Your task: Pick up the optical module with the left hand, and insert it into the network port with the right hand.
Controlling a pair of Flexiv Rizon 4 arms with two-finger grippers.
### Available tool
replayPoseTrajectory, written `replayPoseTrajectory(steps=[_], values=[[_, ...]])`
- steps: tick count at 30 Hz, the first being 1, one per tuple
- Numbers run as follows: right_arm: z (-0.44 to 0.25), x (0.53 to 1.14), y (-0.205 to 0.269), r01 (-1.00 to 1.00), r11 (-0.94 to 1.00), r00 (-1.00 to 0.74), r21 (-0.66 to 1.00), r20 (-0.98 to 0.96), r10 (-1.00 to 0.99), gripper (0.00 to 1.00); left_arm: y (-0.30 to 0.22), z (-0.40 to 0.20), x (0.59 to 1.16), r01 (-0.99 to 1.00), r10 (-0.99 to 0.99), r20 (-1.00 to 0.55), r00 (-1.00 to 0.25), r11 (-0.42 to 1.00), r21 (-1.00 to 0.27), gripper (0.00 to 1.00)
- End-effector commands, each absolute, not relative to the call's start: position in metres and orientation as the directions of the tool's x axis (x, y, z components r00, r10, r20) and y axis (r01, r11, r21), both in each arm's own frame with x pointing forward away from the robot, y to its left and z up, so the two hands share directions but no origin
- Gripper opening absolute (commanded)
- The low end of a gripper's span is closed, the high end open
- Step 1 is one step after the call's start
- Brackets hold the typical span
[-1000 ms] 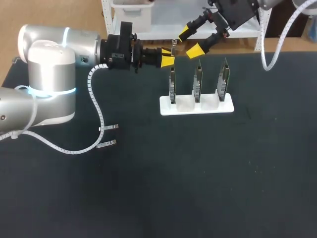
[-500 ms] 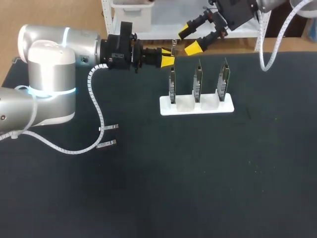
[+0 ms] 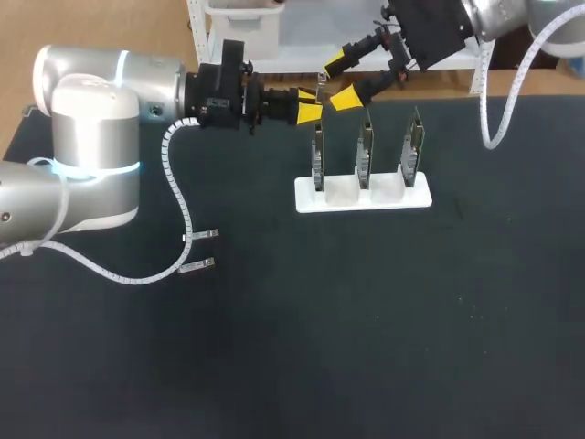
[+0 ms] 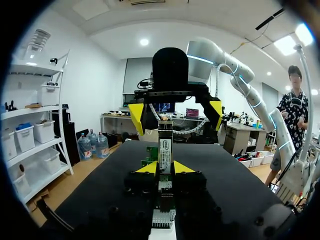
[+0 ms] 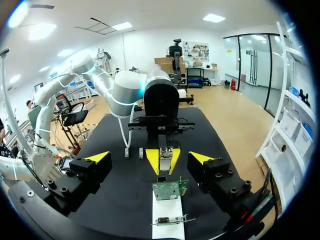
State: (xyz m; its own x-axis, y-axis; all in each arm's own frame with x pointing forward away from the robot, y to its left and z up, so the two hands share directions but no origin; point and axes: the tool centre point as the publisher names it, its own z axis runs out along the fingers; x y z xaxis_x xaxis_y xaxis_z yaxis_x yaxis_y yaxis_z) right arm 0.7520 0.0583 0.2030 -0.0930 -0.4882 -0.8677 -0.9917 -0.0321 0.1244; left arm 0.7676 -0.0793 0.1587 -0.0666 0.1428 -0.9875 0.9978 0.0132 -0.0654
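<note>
Above the table's [image 3: 274, 347] far edge, beside the white card stand [image 3: 362, 194], the left pincer [image 3: 311, 112] pinched the optical module [image 3: 320, 91]. The module's long axis stood upright before the right pincer [image 3: 340, 80], which hung spread just beyond, facing it.

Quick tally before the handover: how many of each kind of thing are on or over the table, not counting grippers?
Optical modules: 3 (one in the left gripper, two loose on the table)
Circuit boards, upright: 3
White stand: 1
Total: 7
</note>
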Motion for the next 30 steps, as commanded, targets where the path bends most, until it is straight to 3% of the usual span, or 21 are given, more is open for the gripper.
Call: replayPoseTrajectory(steps=[1, 30], values=[[0.202, 0.746, 0.062, -0.995, 0.078, -0.093, 0.063, -0.867, -0.489, 1.0, -0.08, 0.158, 0.769, 0.998, 0.144, -0.987, -0.067, 0.013, -0.066, 0.0], [0.203, 0.772, 0.073, -0.999, 0.036, -0.05, 0.037, -0.849, -0.526, 1.0, -0.08, 0.158, 0.769, 0.998, 0.144, -0.987, -0.067, 0.013, -0.066, 0.0]])
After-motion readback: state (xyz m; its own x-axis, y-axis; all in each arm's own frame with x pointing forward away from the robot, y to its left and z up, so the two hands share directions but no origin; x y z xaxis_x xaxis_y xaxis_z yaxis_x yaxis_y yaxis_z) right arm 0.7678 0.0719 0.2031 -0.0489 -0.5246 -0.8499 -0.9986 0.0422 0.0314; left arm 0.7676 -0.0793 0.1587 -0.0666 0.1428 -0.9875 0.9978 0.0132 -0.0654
